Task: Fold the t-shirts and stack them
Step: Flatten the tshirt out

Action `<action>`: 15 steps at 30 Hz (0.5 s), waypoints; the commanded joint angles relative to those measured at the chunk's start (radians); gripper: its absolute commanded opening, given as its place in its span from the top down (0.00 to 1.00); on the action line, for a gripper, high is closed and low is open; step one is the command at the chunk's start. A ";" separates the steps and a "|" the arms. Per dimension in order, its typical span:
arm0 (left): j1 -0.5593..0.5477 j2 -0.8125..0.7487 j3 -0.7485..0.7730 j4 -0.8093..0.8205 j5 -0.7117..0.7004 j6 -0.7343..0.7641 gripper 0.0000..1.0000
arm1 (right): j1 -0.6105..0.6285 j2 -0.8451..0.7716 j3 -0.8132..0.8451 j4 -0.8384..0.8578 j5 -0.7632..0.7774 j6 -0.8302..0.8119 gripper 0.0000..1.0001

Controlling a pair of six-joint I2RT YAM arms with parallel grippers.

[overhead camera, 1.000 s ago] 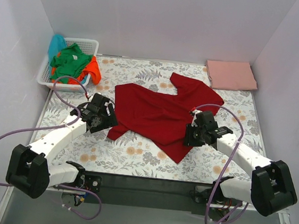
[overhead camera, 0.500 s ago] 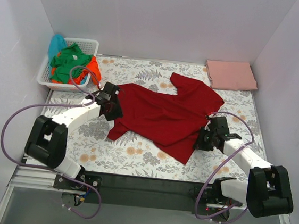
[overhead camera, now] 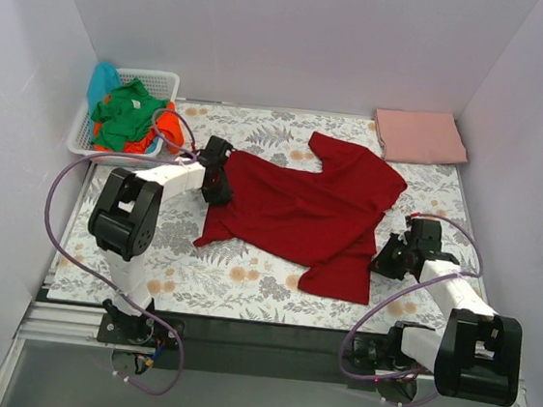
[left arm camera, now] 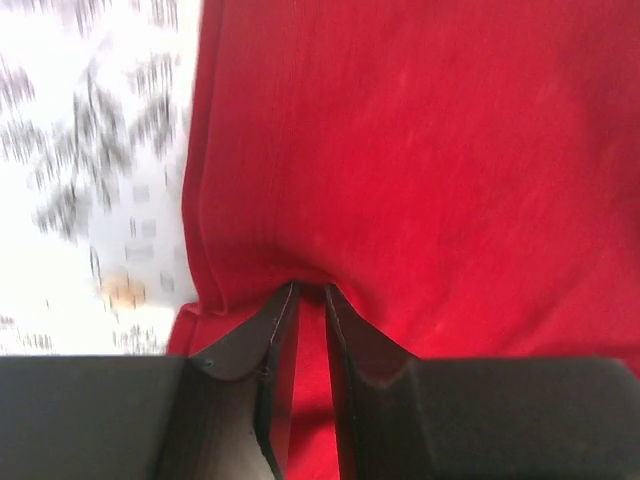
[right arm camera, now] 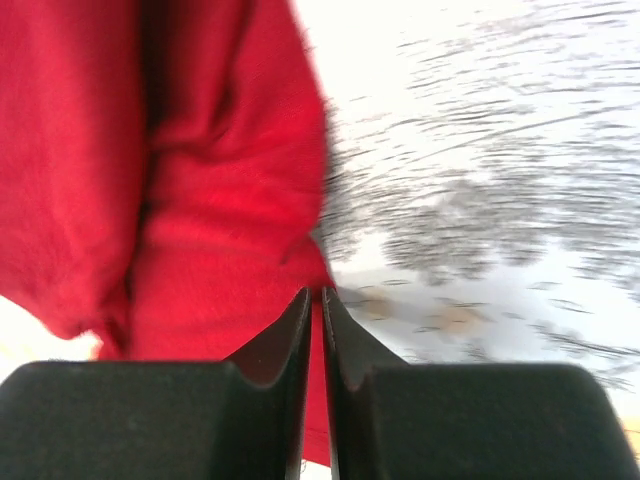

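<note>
A dark red t-shirt (overhead camera: pixel 300 207) lies spread across the middle of the floral table. My left gripper (overhead camera: pixel 219 184) is part open at the shirt's left edge; in the left wrist view its fingers (left arm camera: pixel 270 350) are at a fold of the red cloth (left arm camera: pixel 420 160). My right gripper (overhead camera: pixel 389 262) is shut on the shirt's lower right corner, and the right wrist view shows red cloth (right arm camera: pixel 200 200) pinched between the jaws. A folded salmon pink t-shirt (overhead camera: pixel 419 135) lies at the back right. Green (overhead camera: pixel 126 110), orange (overhead camera: pixel 168 125) and turquoise (overhead camera: pixel 103 79) t-shirts fill the basket.
A white lattice basket (overhead camera: pixel 164 81) stands at the back left corner. White walls enclose the table on three sides. Purple cables loop from both arms near the front edge.
The right gripper closed on the red t-shirt. The left moved back and right to its left edge; the right moved outward to the right, dragging the lower corner with it.
</note>
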 commanded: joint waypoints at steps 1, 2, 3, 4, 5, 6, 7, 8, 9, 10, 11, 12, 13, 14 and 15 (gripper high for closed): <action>0.053 0.105 0.060 -0.022 -0.073 0.033 0.84 | -0.102 0.009 -0.048 -0.058 0.062 -0.008 0.85; 0.069 0.122 0.079 -0.027 -0.079 0.037 0.84 | -0.139 0.012 -0.051 -0.053 0.057 -0.006 0.85; 0.077 0.143 0.100 -0.030 -0.084 0.045 0.84 | -0.157 0.020 -0.051 -0.049 0.052 -0.006 0.85; 0.085 0.162 0.152 -0.034 -0.091 0.051 0.84 | -0.174 0.026 -0.052 -0.035 0.046 -0.008 0.85; 0.096 0.206 0.178 -0.046 -0.094 0.068 0.84 | -0.196 0.030 -0.046 -0.033 0.048 -0.009 0.85; 0.100 0.226 0.212 -0.053 -0.097 0.076 0.84 | -0.200 0.046 -0.040 -0.033 0.054 -0.012 0.85; 0.103 0.245 0.241 -0.057 -0.105 0.086 0.82 | -0.202 0.049 -0.032 -0.030 0.057 -0.023 0.85; 0.105 0.275 0.295 -0.062 -0.107 0.097 0.81 | -0.202 0.052 -0.025 -0.029 0.054 -0.027 0.85; 0.105 0.283 0.313 -0.063 -0.104 0.120 0.79 | -0.202 0.052 -0.012 -0.029 0.048 -0.032 0.84; 0.103 0.286 0.329 -0.065 -0.098 0.123 0.73 | -0.200 0.046 -0.006 -0.027 0.031 -0.037 0.83; 0.105 0.271 0.347 -0.073 -0.085 0.126 0.69 | -0.196 0.037 0.000 -0.027 0.023 -0.050 0.81; 0.103 0.251 0.343 -0.071 -0.082 0.126 0.66 | -0.190 0.009 0.011 -0.029 0.023 -0.055 0.80; 0.103 0.228 0.331 -0.068 -0.082 0.125 0.57 | -0.184 -0.009 0.015 -0.033 0.040 -0.058 0.80; 0.103 0.202 0.306 -0.066 -0.085 0.123 0.54 | -0.170 -0.028 0.020 -0.049 0.051 -0.069 0.78; 0.103 0.136 0.288 -0.066 -0.090 0.123 0.50 | -0.162 -0.067 0.024 -0.059 0.058 -0.070 0.76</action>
